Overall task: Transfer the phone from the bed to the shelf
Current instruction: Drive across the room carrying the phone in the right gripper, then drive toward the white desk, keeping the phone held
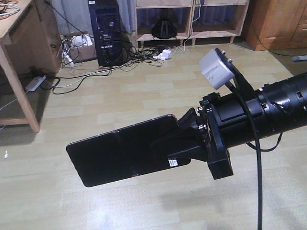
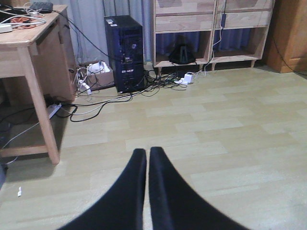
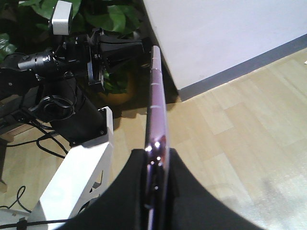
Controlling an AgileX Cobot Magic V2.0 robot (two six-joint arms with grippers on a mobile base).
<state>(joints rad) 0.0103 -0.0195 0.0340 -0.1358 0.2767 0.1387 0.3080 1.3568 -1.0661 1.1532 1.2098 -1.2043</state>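
The phone (image 1: 120, 151), a glossy black slab with a white sticker (image 1: 172, 163), hangs tilted above the floor in the front view, held by one end. My right gripper (image 1: 181, 140) is shut on that end. In the right wrist view the phone (image 3: 156, 91) shows edge-on, its pinkish rim clamped in my right gripper (image 3: 157, 155). My left gripper (image 2: 147, 151) is shut with nothing in it, pointing over bare floor. The shelf (image 1: 163, 37) of pale boards stands against the far wall, also seen as the shelf (image 2: 211, 21) in the left wrist view. The bed is out of view.
A wooden desk (image 1: 19, 72) stands at the left, with a black computer tower (image 1: 106, 31) and tangled cables (image 1: 144, 52) beside it. A brown cabinet (image 1: 278, 24) is at the far right. The right wrist view shows a plant (image 3: 110, 14), a white wall (image 3: 216, 33) and my white base (image 3: 81, 177).
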